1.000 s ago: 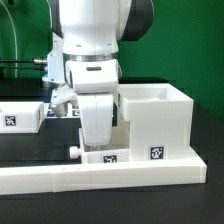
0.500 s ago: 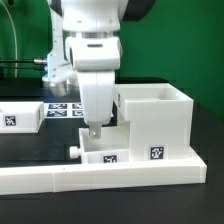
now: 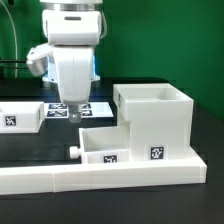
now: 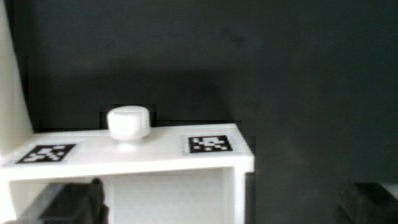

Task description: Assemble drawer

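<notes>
The tool [image 3: 72,108] hangs empty with its fingers [image 4: 68,205] apart, up and to the exterior view's left of the knobbed drawer tray [image 3: 100,143]. The tray rests on the black surface [image 3: 207,135] against the cube shell [image 3: 158,118]. The fingertips are blurred and cropped.

Hangs upright toward the exterior view's left, white wrist [image 3: 75,60] aimed straight down. Carries the gripper [image 3: 72,109] at its lower end, raised and touching nothing. Shows dark fingers [image 4: 68,205] set wide apart in the wrist view, empty between them.
</notes>
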Action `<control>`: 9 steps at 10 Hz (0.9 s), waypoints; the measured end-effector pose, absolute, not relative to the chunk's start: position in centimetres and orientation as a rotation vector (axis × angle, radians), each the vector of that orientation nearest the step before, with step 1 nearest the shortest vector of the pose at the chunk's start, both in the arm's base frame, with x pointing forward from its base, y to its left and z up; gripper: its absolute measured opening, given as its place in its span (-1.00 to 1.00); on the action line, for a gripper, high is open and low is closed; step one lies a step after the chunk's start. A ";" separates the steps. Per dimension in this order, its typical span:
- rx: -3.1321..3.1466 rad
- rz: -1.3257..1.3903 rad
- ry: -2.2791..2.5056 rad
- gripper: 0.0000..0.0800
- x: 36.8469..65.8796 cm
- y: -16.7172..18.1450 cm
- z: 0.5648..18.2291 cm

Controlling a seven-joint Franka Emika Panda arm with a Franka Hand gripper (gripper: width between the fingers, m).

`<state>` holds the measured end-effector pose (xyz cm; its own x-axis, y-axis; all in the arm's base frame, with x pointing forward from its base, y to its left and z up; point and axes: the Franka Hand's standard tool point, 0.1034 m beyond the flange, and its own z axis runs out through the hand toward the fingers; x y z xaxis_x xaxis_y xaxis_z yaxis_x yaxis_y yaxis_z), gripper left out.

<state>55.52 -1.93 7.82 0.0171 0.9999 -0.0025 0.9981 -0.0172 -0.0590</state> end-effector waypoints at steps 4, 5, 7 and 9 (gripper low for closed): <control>-2.170 0.076 -2.175 0.62 55.0 -4.2 4.7; -2.129 0.043 -2.187 0.62 55.2 -5.1 4.3; -2.106 -0.028 -2.132 0.62 55.1 -6.7 3.5; -2.089 -0.111 -2.055 0.62 54.5 -7.3 2.9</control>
<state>54.51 -7.26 2.90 0.0255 0.9797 0.1990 0.9954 -0.0065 -0.0957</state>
